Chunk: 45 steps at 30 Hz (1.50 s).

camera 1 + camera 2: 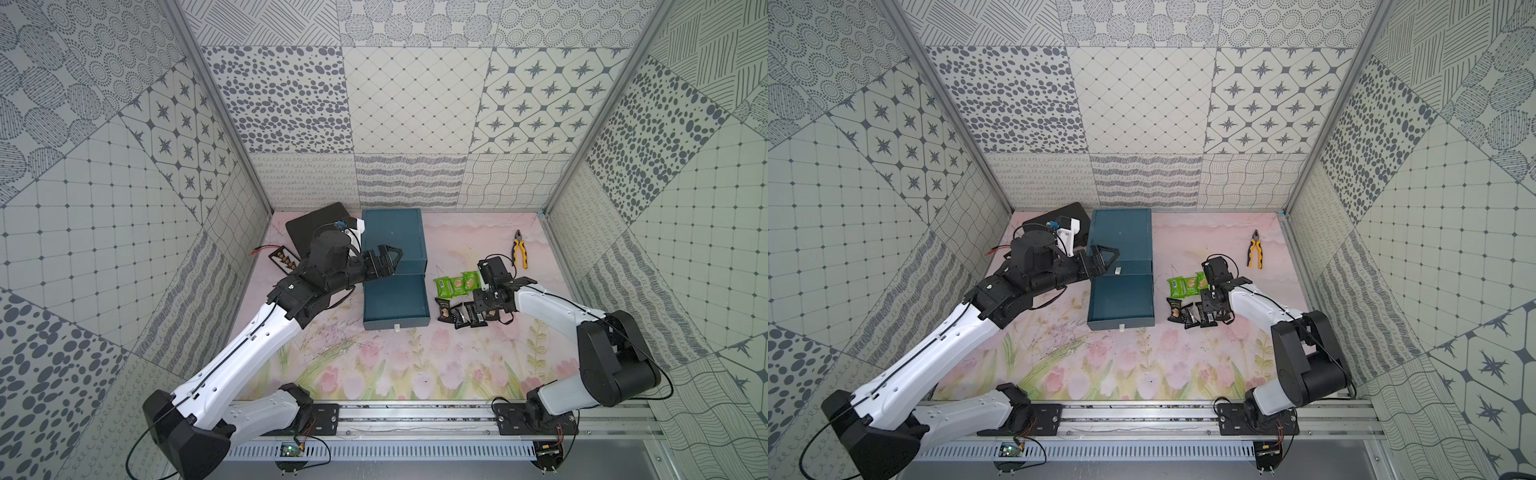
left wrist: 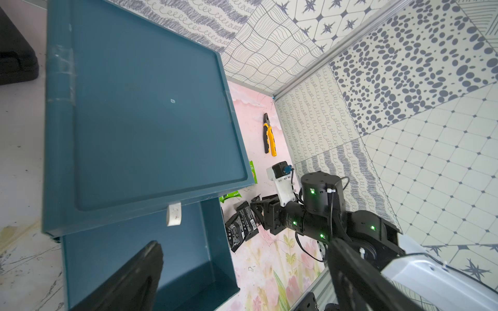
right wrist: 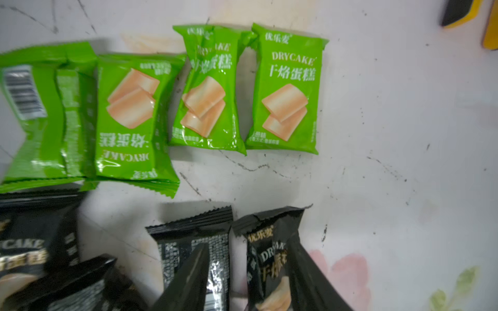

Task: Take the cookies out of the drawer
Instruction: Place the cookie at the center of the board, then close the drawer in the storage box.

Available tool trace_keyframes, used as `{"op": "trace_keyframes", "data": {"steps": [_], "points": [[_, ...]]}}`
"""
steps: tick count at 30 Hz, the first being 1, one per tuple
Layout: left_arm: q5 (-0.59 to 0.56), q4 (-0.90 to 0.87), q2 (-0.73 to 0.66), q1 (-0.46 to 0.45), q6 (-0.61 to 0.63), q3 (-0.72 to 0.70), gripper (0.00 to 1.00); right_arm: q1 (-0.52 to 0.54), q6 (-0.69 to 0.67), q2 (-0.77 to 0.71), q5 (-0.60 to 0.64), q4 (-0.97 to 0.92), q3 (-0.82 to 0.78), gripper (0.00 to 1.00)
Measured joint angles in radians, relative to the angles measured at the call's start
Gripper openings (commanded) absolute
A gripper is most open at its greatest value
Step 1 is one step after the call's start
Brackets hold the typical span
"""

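Black cookie packet (image 3: 266, 242), long axis 12-to-6, lies between the half-parted jaws of the right gripper (image 3: 248, 250), apparently unclamped; the drawer (image 1: 395, 299) sits at 9 o'clock.

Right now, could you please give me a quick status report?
Right gripper open over the black packets; left gripper at the cabinet, wide open. Cookies on the table beside the drawer, which looks empty. Pliers well clear.

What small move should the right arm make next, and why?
Probably lift the right gripper straight up. Its jaws stand apart over a black packet lying flat on the mat, among the other cookies beside the drawer, whose tray looks empty in both top views, so nothing seems left to fetch.
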Motion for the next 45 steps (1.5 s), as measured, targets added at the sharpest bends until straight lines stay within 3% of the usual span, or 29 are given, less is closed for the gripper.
{"op": "trace_keyframes", "data": {"steps": [7, 11, 14, 16, 18, 20, 24, 32, 39, 45], "points": [[0.009, -0.02, 0.073, 0.069, 0.035, 0.074, 0.99, 0.093, 0.167, -0.297, -0.068, -0.014, -0.007, 0.66], [0.018, -0.019, 0.123, 0.104, 0.051, 0.095, 0.99, 0.21, 0.319, -0.489, -0.109, 0.019, -0.066, 0.61], [0.027, -0.018, 0.153, 0.129, 0.058, 0.102, 0.99, 0.309, 0.418, -0.546, -0.11, 0.014, -0.11, 0.58], [0.033, -0.018, 0.173, 0.146, 0.064, 0.109, 0.99, 0.382, 0.476, -0.547, -0.096, -0.001, -0.127, 0.53], [0.037, -0.018, 0.196, 0.163, 0.069, 0.119, 0.99, 0.452, 0.523, -0.534, -0.087, -0.014, -0.137, 0.34], [0.05, -0.011, 0.224, 0.187, 0.072, 0.123, 0.99, 0.512, 0.571, -0.512, -0.083, -0.012, -0.146, 0.24], [0.071, 0.007, 0.275, 0.235, 0.072, 0.119, 0.99, 0.6, 0.661, -0.459, -0.073, 0.041, -0.179, 0.17], [0.136, 0.03, 0.38, 0.271, 0.072, 0.15, 0.99, 0.688, 0.736, -0.3, -0.082, 0.173, -0.179, 0.1], [0.164, 0.047, 0.423, 0.277, 0.069, 0.148, 0.99, 0.676, 0.735, -0.206, -0.067, 0.251, -0.097, 0.04], [0.182, 0.058, 0.427, 0.279, 0.068, 0.131, 0.99, 0.605, 0.715, -0.169, -0.076, 0.331, -0.081, 0.04]]}}
